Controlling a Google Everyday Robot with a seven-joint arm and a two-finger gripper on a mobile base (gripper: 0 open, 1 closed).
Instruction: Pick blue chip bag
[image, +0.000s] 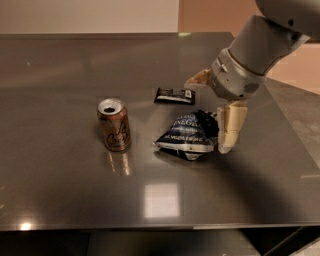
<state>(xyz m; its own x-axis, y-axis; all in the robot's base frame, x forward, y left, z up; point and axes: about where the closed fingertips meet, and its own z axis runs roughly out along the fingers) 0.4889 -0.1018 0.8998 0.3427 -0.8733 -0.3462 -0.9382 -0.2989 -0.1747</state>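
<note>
- Navy-blue foil: the blue chip bag (186, 134) lies crumpled on the table (70, 70), right of centre. It has white lettering on top & a white band along its lower front edge.
- The gripper (206, 116) is at the bag's right side. The grey arm (260, 45) comes in from the upper right corner.
- Its fingers are spread wide, w/ nothing held.
- The tan lower finger (231, 125) points down, tip still well above the table, just beside the bag's right edge. Can't tell if it touches the foil.
- The upper finger (199, 80) sticks out to the left, higher up, near the right end of the black packet (174, 95).
- The bag's right end lies approx. between the two fingertips, not clamped.
- Black packet: small, flat, rectangular, just behind the bag, w/ a narrow strip of table between them.
- The can (115, 125) is copper-brown & upright, top opened. It stands left of the bag, well apart, w/ a faint reflection below it.
- Table: dark grey, glossy, w/ a bright square glare patch (161, 200) toward the front edge.
</note>
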